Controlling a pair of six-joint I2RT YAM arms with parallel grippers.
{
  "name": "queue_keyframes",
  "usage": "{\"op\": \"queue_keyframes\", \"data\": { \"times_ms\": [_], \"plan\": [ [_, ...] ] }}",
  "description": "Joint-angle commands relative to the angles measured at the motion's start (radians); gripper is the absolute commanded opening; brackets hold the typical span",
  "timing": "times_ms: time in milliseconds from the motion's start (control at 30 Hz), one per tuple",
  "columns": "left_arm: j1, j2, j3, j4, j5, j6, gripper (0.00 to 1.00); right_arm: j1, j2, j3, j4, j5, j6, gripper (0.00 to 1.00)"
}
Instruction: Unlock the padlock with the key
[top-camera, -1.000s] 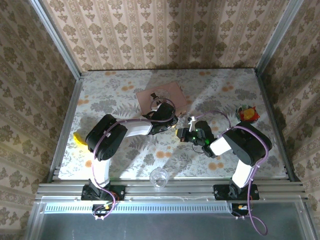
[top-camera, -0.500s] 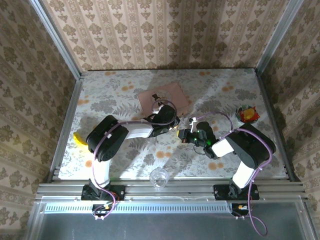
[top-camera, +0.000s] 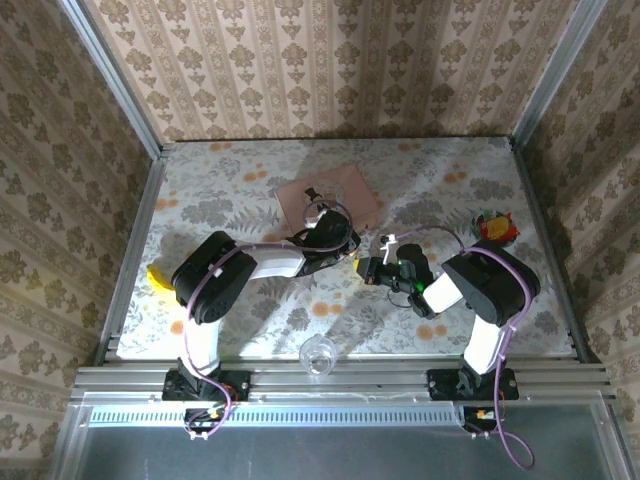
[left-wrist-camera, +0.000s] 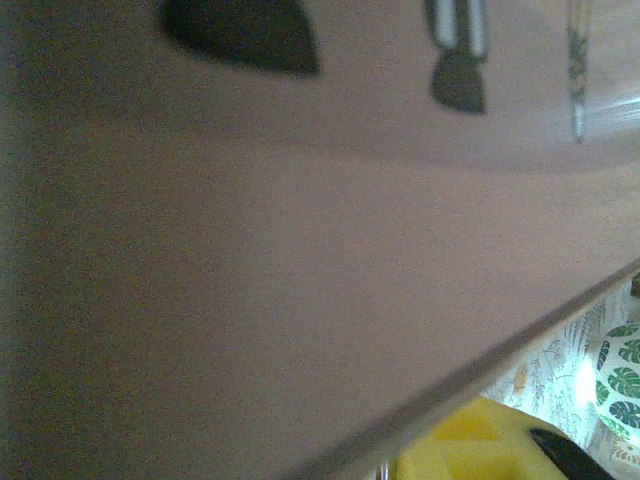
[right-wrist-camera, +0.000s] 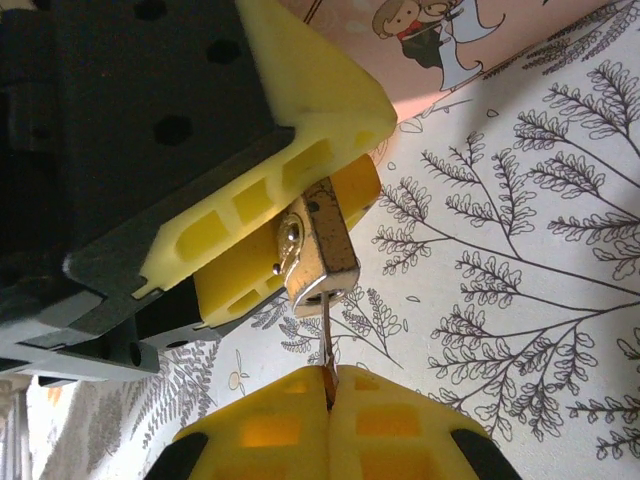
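The right end effector (right-wrist-camera: 328, 385) has its yellow fingers pressed together, pinching the thin key (right-wrist-camera: 326, 335) by its head. The blade runs up into the bottom of the padlock (right-wrist-camera: 320, 245). The left end effector (right-wrist-camera: 335, 180) is clamped on the padlock body, jaws a little apart around it, holding it just above the tabletop (right-wrist-camera: 520, 250) beside the pink box (right-wrist-camera: 400, 50). Some blade shows between the lock and the right fingers, so the key may not be fully seated. Turning now could bend it or let it slip in the pinch. A twist off the blade's axis could also roll the padlock in the left grip, losing the alignment
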Motion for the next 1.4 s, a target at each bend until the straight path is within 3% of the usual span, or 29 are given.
{"op": "queue_keyframes", "data": {
  "times_ms": [0, 267, 700, 900, 1033, 1200, 1367],
  "plan": [
    [-0.078, 0.014, -0.034, -0.046, 0.255, -0.132, 0.00, -0.004, -0.001, 0.012, 0.178, -0.024, 0.009, 0.00],
    [-0.078, 0.007, -0.033, -0.077, 0.252, -0.119, 0.00, -0.045, -0.065, -0.007, 0.099, -0.041, -0.007, 0.00],
    [-0.078, 0.005, -0.043, -0.096, 0.250, -0.120, 0.00, -0.089, -0.216, 0.096, -0.324, -0.100, -0.069, 0.00],
    [-0.085, 0.012, -0.021, -0.114, 0.260, -0.100, 0.00, -0.133, -0.158, 0.142, -0.279, -0.210, 0.023, 0.00],
    [-0.088, 0.021, -0.006, -0.120, 0.268, -0.096, 0.00, -0.136, -0.123, 0.202, -0.303, -0.294, 0.004, 0.00],
    [-0.089, 0.028, 0.000, -0.128, 0.270, -0.094, 0.00, -0.138, -0.139, 0.209, -0.353, -0.284, -0.035, 0.00],
    [-0.082, 0.015, -0.017, -0.121, 0.252, -0.102, 0.00, -0.138, -0.201, 0.219, -0.521, -0.201, -0.101, 0.00]
  ]
}}
